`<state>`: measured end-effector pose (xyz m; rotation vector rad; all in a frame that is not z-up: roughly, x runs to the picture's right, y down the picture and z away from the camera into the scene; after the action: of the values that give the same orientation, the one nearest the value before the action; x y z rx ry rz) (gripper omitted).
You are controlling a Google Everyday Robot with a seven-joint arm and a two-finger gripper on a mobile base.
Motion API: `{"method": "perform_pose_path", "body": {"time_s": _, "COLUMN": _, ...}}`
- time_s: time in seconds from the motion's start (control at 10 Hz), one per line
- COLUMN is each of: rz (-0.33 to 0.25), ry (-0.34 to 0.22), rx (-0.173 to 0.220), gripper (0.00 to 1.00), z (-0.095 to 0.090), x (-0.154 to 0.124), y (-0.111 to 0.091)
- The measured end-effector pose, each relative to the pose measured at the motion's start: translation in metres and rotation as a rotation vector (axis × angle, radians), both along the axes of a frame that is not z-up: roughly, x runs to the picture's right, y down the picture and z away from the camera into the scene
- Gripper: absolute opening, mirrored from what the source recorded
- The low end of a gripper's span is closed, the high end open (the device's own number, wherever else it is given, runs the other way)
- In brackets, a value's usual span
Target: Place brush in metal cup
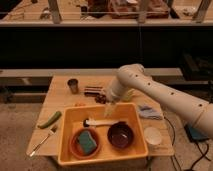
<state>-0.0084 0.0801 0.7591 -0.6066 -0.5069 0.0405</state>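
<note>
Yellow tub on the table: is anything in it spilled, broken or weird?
Nothing stands out. The brush lies flat in the yellow tub beside the orange bowl and dark bowl, both upright. The metal cup stands upright on the table, and the gripper hangs over the tub's back rim.
</note>
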Motion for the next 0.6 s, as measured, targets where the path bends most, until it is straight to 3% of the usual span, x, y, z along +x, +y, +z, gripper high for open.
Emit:
{"method": "perform_pose_path", "body": {"time_s": 0.1, "rz": 0.004, "ry": -0.001, "rx": 0.003, "gripper": 0.61, "z": -0.003, "x": 0.001, "y": 0.004}}
{"method": "perform_pose_path", "body": {"time_s": 0.2, "rz": 0.015, "ry": 0.000, "rx": 0.014, "gripper": 0.58, "z": -0.006, "x": 0.007, "y": 0.008}}
{"method": "perform_pose_path", "body": {"time_s": 0.4, "rz": 0.031, "ry": -0.016, "rx": 0.039, "gripper": 0.58, "z": -0.012, "x": 0.015, "y": 0.015}}
{"method": "perform_pose_path", "body": {"time_s": 0.6, "rz": 0.026, "ry": -0.026, "rx": 0.040, "gripper": 0.58, "z": -0.010, "x": 0.016, "y": 0.023}}
